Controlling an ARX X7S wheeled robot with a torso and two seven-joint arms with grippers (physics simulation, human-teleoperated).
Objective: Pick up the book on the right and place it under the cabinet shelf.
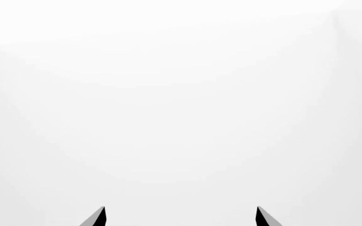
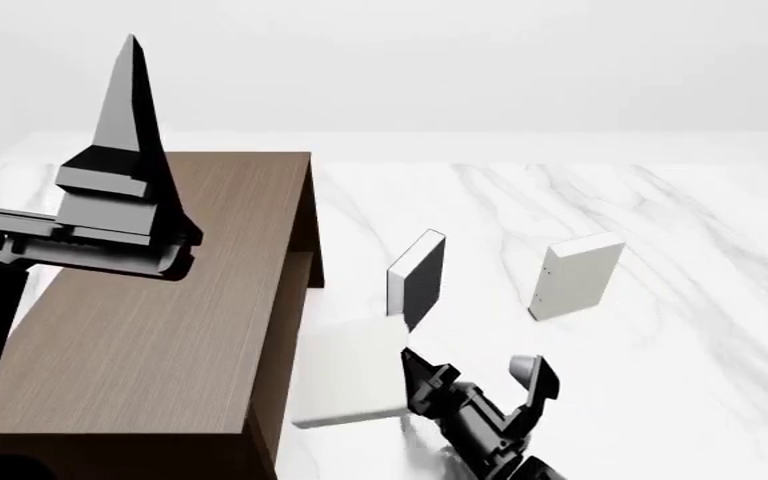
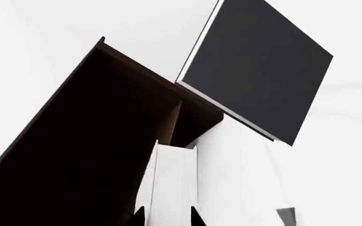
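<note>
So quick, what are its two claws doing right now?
Left gripper: open, holding nothing.
Right gripper: closed, holding the pale book tilted.

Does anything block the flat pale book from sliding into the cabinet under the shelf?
Nothing visible does. The book is held tilted at the cabinet's open side. The black book stands apart, beyond it and off its path. The inside is too dark to check.

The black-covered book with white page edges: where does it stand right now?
In the head view, the black-covered book stands upright on the white marble table, between the dark-brown wooden cabinet and an upright pale book.
</note>
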